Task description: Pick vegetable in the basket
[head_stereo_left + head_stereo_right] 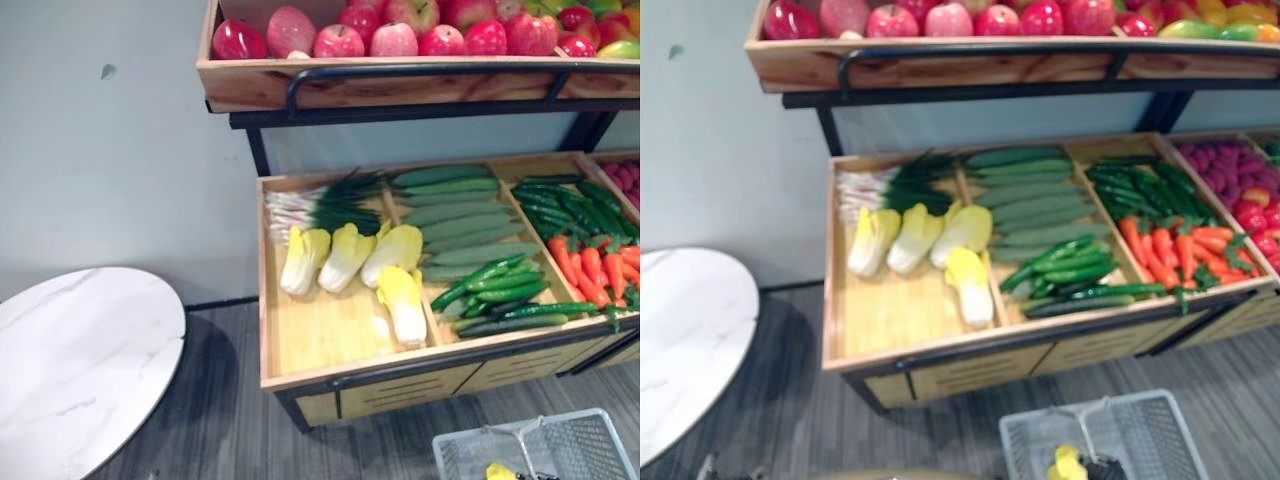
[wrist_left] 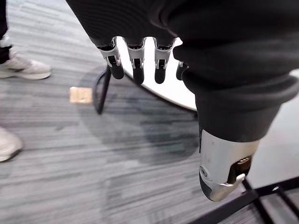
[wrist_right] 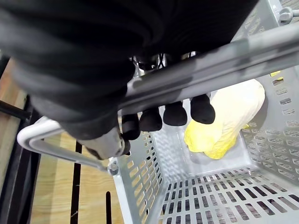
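Right wrist view has my right hand (image 3: 175, 113) curled round the basket handle (image 3: 233, 53), one pale cabbage (image 3: 231, 114) already lying in the basket (image 3: 210, 196) right of centre, looks light and leafy-soft so I'd grab mid-body, left hand (image 2: 135, 58) dangling with fingers relaxed
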Available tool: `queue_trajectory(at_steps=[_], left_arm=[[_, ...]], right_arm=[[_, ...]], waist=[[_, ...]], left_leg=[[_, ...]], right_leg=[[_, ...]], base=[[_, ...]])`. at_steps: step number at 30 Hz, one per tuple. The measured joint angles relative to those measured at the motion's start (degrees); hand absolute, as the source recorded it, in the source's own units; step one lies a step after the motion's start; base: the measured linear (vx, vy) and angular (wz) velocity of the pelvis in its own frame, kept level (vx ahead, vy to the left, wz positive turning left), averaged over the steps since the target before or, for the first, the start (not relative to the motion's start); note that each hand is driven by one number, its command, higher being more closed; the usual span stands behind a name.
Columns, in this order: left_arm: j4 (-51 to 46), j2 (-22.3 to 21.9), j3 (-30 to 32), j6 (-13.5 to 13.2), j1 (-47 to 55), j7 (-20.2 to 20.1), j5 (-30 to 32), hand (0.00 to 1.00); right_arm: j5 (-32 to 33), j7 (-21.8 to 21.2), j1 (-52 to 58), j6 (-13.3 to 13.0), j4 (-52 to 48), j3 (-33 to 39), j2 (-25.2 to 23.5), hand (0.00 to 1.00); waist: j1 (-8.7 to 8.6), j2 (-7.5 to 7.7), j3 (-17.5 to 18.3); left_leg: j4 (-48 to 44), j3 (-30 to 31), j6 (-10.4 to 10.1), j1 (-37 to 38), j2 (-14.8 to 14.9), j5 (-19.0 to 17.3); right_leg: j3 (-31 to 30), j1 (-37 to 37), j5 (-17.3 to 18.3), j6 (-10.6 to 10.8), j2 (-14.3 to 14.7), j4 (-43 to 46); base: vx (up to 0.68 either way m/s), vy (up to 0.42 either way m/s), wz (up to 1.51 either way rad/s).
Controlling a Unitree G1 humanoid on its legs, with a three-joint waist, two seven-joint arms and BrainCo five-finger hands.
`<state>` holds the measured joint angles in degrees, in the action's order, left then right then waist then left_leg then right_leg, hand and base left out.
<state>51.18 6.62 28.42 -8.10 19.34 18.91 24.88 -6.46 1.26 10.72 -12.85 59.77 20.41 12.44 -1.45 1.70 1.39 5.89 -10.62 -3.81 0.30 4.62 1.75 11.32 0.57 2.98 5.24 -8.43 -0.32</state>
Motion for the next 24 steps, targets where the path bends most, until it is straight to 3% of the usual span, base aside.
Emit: queue_trajectory(at_steps=[2, 5, 9, 11, 14, 15, 16, 19, 20, 21, 22, 23, 24], left_arm=[[5.15, -0.01, -0.04, 0.34, -0.11, -2.83, -0.44, 0.0], [7.94, 0.0, -1.15, 1.32, -0.73, -7.83, -6.94, 0.0], [8.3, -0.3, -4.01, 1.18, -2.33, -11.3, -9.05, 0.0], [8.21, -0.93, -4.53, 1.05, -4.19, -12.34, -9.09, 0.0], [8.23, -2.13, -5.18, 0.74, -4.69, -12.46, -11.32, 0.0], [8.46, -2.69, -5.91, 0.85, -4.96, -12.48, -11.38, 0.0], [8.9, -2.61, -6.91, 0.98, -5.99, -12.43, -11.64, 0.0], [9.0, -0.9, -10.61, 1.0, -9.51, -12.26, -12.78, 0.0], [8.85, 0.17, -12.89, 0.98, -10.84, -11.98, -12.76, 0.0], [8.61, 0.48, -13.59, 0.98, -11.52, -11.89, -12.74, 0.0], [8.65, 0.26, -14.15, 0.95, -12.39, -11.79, -12.61, 0.0], [8.08, 0.43, -15.21, 0.75, -12.69, -11.86, -12.16, 0.0], [7.82, 0.44, -15.32, 0.73, -12.6, -11.87, -12.06, 0.0]], right_arm=[[-0.32, 0.62, -1.55, 0.0, 1.36, 0.72, 0.05, 1.0], [-0.44, 0.99, -2.24, 0.16, 1.95, 1.57, 0.12, 1.0], [-1.47, 1.15, -2.85, 0.48, 2.48, 1.68, 0.5, 1.0], [-2.32, 1.32, -4.46, 0.87, 3.12, 1.66, 0.9, 1.0], [-2.48, 1.56, -6.28, 0.99, 3.44, 1.67, 1.08, 1.0], [-2.47, 1.77, -6.94, 0.99, 3.36, 1.67, 0.96, 1.0], [-2.43, 1.98, -7.06, 1.0, 2.97, 1.81, 0.2, 1.0], [-2.2, 2.02, -5.31, 1.04, -1.76, 1.56, -3.61, 1.0], [-1.97, 2.16, -4.22, 1.04, -4.26, 0.97, -5.31, 1.0], [-1.89, 2.24, -4.08, 0.96, -5.47, 0.6, -5.94, 1.0], [-1.39, 2.23, -4.38, 0.7, -6.6, -0.96, -6.25, 1.0], [-0.97, 2.31, -4.81, 0.68, -7.48, -1.25, -6.1, 1.0], [-0.55, 2.23, -4.51, 0.69, -7.5, -1.26, -5.8, 1.0]], waist=[[-0.08, -0.16, -0.1], [-0.07, -0.49, -0.36], [-0.08, -0.82, -1.37], [0.03, -1.47, -3.51], [0.52, -2.53, -4.49], [0.79, -3.13, -5.01], [1.11, -2.85, -5.95], [1.07, -0.16, -6.87], [0.81, 1.1, -6.89], [0.7, 1.42, -7.04], [1.12, 0.58, -7.3], [1.05, 0.55, -8.42], [0.82, 0.42, -8.64]], left_leg=[[-0.01, -1.4, -0.19, 0.4, 0.19, -0.19], [-0.01, -2.86, -0.55, 1.13, 0.64, -0.66], [-2.34, -4.82, -0.84, 1.73, 1.35, -2.67], [-16.91, -4.22, -0.47, -3.05, 3.7, -10.16], [-26.56, 4.63, -0.76, -6.6, 4.69, -15.4], [-29.36, 9.07, -1.57, -7.0, 5.12, -18.91], [-31.21, 8.86, -1.73, -7.03, 5.97, -21.47], [-34.03, 5.51, -0.6, -8.16, 5.87, -23.05], [-34.43, 2.83, 0.25, -9.38, 5.76, -23.22], [-34.17, 1.59, 0.87, -9.58, 6.05, -22.87], [-32.49, -2.16, 2.02, -9.93, 8.01, -21.21], [-29.88, -6.43, 3.16, -7.7, 8.27, -19.59], [-28.56, -8.17, 3.7, -6.4, 8.15, -18.82]], right_leg=[[-1.25, 0.35, -0.06, 0.04, 0.35, 0.02], [-2.69, 0.47, -0.06, 0.04, 0.84, 0.06], [-4.78, 0.43, 0.15, -0.18, 1.27, 0.67], [-6.76, 0.56, 0.27, -0.02, 1.63, 2.42], [-10.24, 2.13, 0.3, 0.06, 3.71, 4.48], [-12.06, 3.04, 0.42, 0.31, 4.76, 5.89], [-13.54, 3.49, 0.76, 0.81, 5.6, 7.42], [-16.78, 5.98, -0.26, 2.56, 4.85, 8.49], [-17.79, 8.57, -2.91, 4.74, 4.57, 8.51], [-17.98, 10.09, -5.79, 5.0, 4.78, 8.06], [-16.12, 11.42, -12.66, 4.71, 5.82, 5.02], [-9.05, 13.88, -9.29, 1.1, 4.34, 14.8], [-6.22, 14.28, -6.88, -0.23, 3.1, 19.97]], base=[[0.02, 0.001, -0.24], [0.03, -0.017, -0.26], [0.05, -0.007, -0.29], [0.03, 0.008, -0.45], [0.01, -0.009, -0.7], [-0.03, 0.105, -0.9], [-0.06, 0.118, -0.85], [-0.14, 0.138, -0.72], [-0.14, 0.12, -0.67], [-0.18, 0.171, -1.22], [-0.17, 0.189, -1.51], [-0.2, 0.212, -1.49], [-0.14, 0.161, -1.14]])
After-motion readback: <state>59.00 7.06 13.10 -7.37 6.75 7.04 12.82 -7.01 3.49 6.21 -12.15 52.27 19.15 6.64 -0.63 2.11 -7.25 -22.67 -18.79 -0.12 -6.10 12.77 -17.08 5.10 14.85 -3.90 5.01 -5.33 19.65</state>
